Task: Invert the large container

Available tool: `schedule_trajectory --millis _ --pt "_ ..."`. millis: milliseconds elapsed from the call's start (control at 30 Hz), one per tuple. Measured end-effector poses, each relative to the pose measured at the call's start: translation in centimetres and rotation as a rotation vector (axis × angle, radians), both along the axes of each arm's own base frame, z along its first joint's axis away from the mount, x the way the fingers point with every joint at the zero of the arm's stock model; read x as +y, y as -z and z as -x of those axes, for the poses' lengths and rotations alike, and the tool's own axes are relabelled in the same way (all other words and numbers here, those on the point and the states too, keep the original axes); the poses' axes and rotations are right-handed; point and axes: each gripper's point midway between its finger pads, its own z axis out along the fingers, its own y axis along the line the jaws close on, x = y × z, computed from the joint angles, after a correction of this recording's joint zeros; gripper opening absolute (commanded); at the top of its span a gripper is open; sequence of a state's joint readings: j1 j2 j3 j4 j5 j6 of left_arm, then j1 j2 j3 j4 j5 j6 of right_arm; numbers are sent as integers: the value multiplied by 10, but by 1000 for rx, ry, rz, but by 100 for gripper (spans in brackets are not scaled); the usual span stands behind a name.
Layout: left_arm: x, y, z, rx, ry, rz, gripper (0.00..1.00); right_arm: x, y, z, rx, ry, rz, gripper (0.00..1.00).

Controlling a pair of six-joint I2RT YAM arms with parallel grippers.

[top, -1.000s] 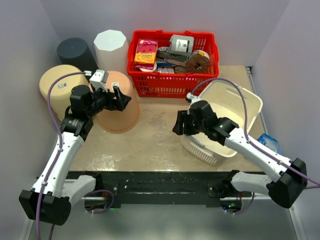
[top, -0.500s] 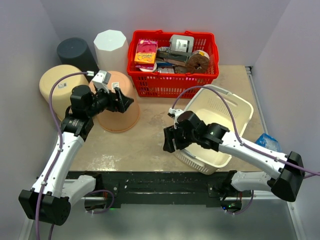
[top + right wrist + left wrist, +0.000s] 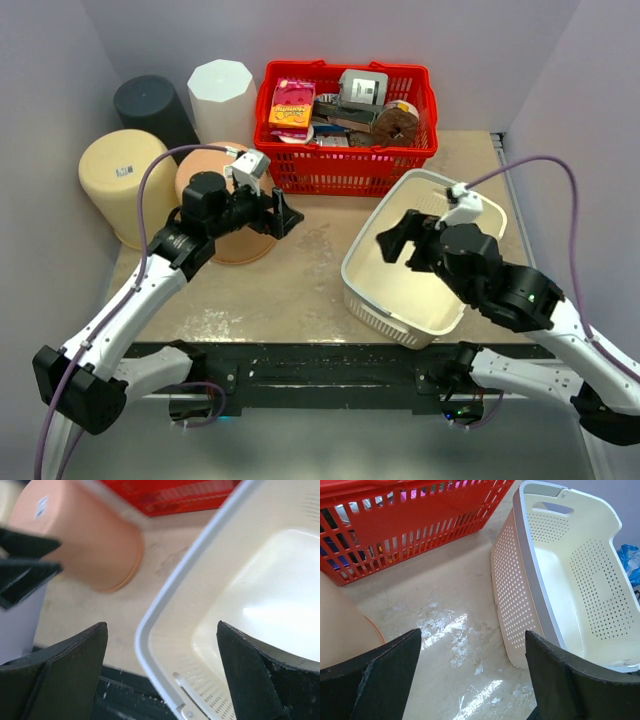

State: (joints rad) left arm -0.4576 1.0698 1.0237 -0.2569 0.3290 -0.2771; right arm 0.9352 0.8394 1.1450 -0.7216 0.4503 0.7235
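The large container (image 3: 383, 312) is a white perforated basket on the right of the table, standing with its open side up. In the left wrist view the large container (image 3: 555, 575) lies ahead and to the right, its handle slot at the far end. My right gripper (image 3: 398, 250) hovers open over the container's near-left rim (image 3: 167, 597), holding nothing. My left gripper (image 3: 283, 216) is open and empty over bare tabletop, a short way left of the container; in its own view the left gripper (image 3: 472, 632) frames only the table. The right gripper (image 3: 161, 625) straddles the rim without touching it.
A red basket (image 3: 345, 165) full of items stands at the back. An orange bucket (image 3: 238, 246) sits upside down under my left arm, with tan (image 3: 115, 180), white (image 3: 222, 95) and dark (image 3: 150, 105) buckets behind. A blue bag (image 3: 630, 562) lies beyond the container.
My right gripper has let go of the container's near wall, opened and risen to the right above it. The container has settled flat, open side up. My left arm has swung right.
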Motion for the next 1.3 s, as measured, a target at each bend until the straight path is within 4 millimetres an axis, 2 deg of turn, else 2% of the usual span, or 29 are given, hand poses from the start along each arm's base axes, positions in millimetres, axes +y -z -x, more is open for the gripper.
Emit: schedule_trajectory --millis 100,200,300,400,500,667,867,1000,1167,1300 --pt "-17 5 -2 14 36 -21 88 -46 1 -8 24 255 19 92" --pt "-43 12 -1 32 93 -38 88 -84 16 -11 70 446 98 92" --pt "-61 27 2 65 136 -60 88 -123 30 -10 107 607 181 91" --pt "-75 45 6 103 171 -87 88 -152 39 -5 133 699 224 91" --pt "-87 59 9 131 198 -107 88 -171 51 -1 164 752 264 91" --pt "-97 69 10 146 223 -125 88 -182 67 -4 241 765 330 91" --pt "-111 63 -6 124 241 -130 87 -196 86 -16 334 765 327 89" --pt "-121 52 -17 86 267 -144 87 -206 103 -16 405 747 295 86" --pt "-133 42 -23 56 315 -137 85 -201 120 -17 418 690 255 82" --pt "-137 52 -27 82 318 -150 85 -194 126 -21 399 657 215 80"
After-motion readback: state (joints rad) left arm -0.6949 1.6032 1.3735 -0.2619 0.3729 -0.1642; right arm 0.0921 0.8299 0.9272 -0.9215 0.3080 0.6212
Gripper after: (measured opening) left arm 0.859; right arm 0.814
